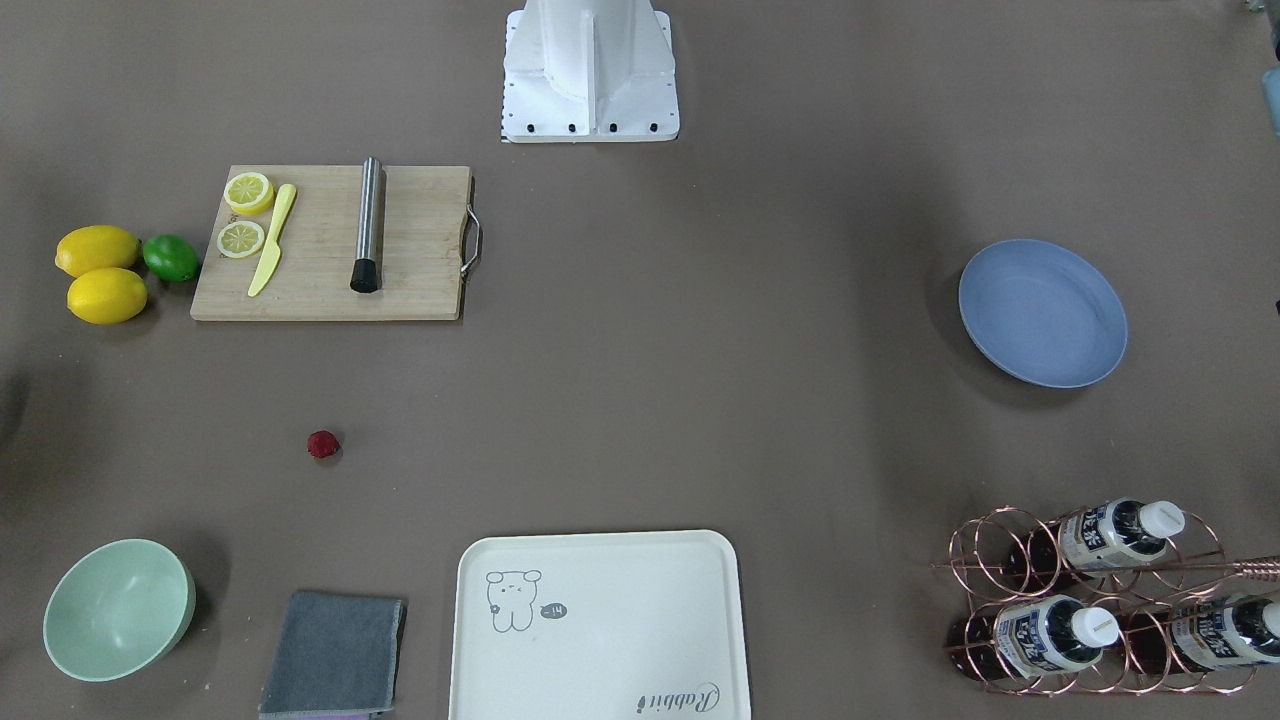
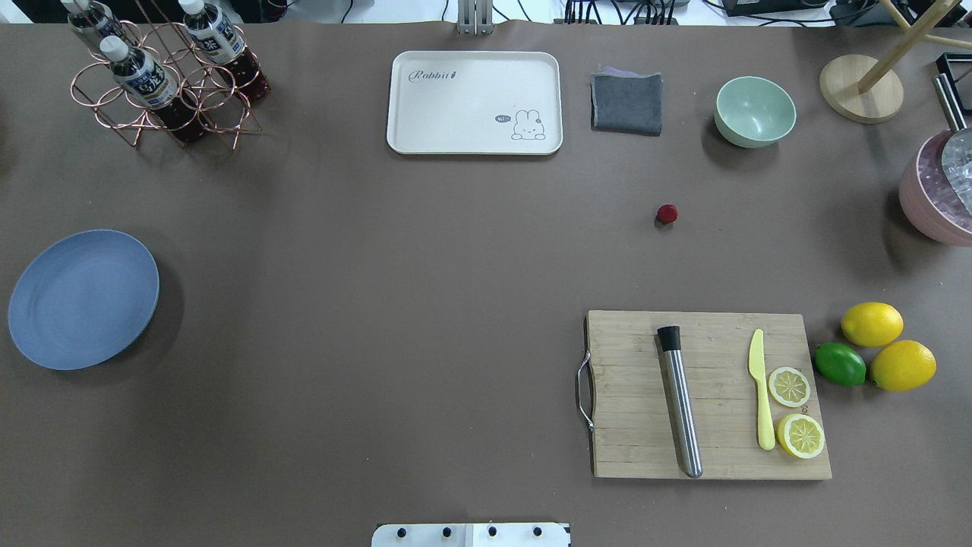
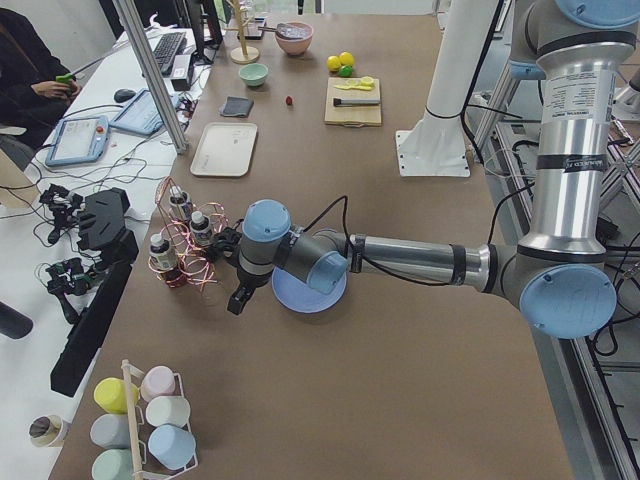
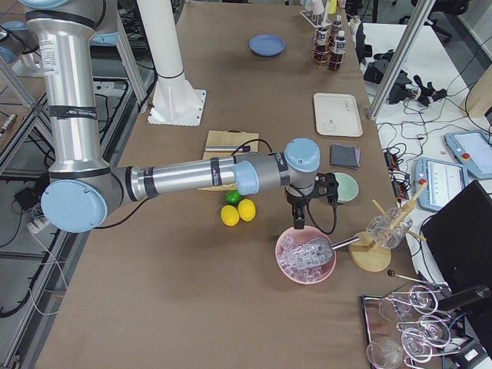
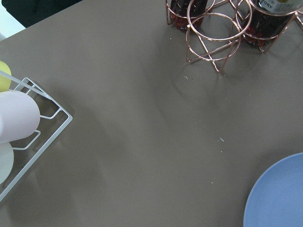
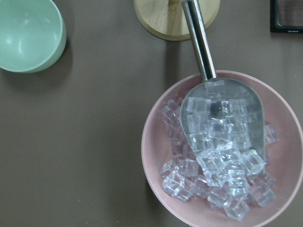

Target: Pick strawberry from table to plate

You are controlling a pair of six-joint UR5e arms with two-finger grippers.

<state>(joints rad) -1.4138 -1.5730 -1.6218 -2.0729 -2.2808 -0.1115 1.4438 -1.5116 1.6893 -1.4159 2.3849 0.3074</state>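
The strawberry (image 1: 322, 444) (image 2: 667, 214) is a tiny dark-red berry lying alone on the grey-brown table (image 1: 700, 350), between the green bowl and the cutting board. The blue-lavender plate (image 1: 1042, 312) (image 2: 82, 298) (image 5: 279, 198) sits empty at the other end of the table. My left gripper (image 3: 240, 298) hangs just beside that plate (image 3: 300, 298), near the bottle rack. My right gripper (image 4: 297, 223) hovers over a pink bowl of ice, far from the strawberry. Both grippers are open.
A wooden cutting board (image 2: 706, 395) holds a steel muddler, a yellow knife and lemon halves; two lemons and a lime (image 2: 839, 363) lie beside it. Also here: a green bowl (image 2: 755, 111), a grey cloth (image 2: 626, 102), a cream tray (image 2: 474, 102), a copper bottle rack (image 2: 163, 83), an ice bowl (image 6: 222, 151).
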